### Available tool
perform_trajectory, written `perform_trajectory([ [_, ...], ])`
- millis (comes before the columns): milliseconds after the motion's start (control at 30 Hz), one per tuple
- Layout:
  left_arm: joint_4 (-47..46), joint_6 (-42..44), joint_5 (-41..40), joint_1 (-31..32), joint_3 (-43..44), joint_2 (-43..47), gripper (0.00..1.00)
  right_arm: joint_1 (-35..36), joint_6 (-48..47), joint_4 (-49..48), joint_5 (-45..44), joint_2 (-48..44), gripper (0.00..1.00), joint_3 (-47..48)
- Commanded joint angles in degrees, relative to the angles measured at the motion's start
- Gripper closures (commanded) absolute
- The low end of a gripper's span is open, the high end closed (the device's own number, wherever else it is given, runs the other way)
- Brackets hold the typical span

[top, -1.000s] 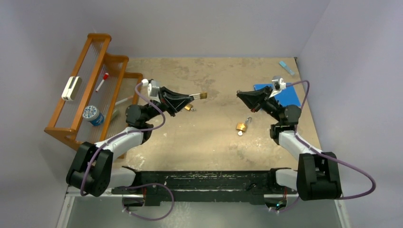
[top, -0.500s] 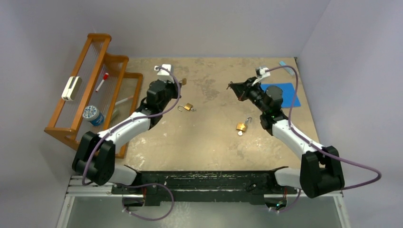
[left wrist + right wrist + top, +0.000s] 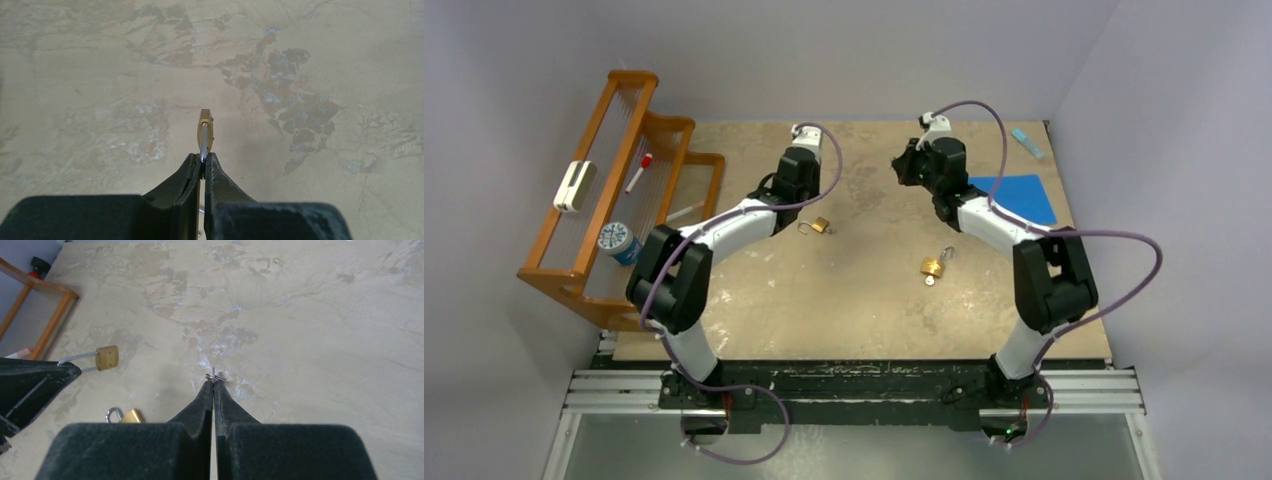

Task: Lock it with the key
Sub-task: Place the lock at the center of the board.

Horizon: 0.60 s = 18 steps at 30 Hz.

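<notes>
I see the left gripper [image 3: 202, 162] clamped on a padlock [image 3: 205, 131] by its shackle. Right of it, the right gripper [image 3: 214, 386] pinches a key ring [image 3: 214, 376].

You're looking at a wooden rack [image 3: 633, 78] standing at one edge of a mottled tan tabletop [image 3: 844, 310]. Plain pale grey walls [image 3: 874, 55] rise behind the rack and opposite it. Well across from the rack lies a blue mat [image 3: 1029, 198]. The light is even.
</notes>
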<state>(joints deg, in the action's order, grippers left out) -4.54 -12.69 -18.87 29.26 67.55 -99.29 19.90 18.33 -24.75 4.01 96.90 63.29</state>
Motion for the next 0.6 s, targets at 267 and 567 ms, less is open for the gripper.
perform_trajectory([
  [267,0.1,-1.4,14.7,-9.0,8.2,-10.5,1.00,3.0,-0.1,4.5,-0.5,14.6,1.00,15.7],
  [567,-0.7,-2.3,19.8,-9.0,9.2,-14.0,1.00,7.3,0.0,8.1,2.4,25.7,1.00,26.4],
])
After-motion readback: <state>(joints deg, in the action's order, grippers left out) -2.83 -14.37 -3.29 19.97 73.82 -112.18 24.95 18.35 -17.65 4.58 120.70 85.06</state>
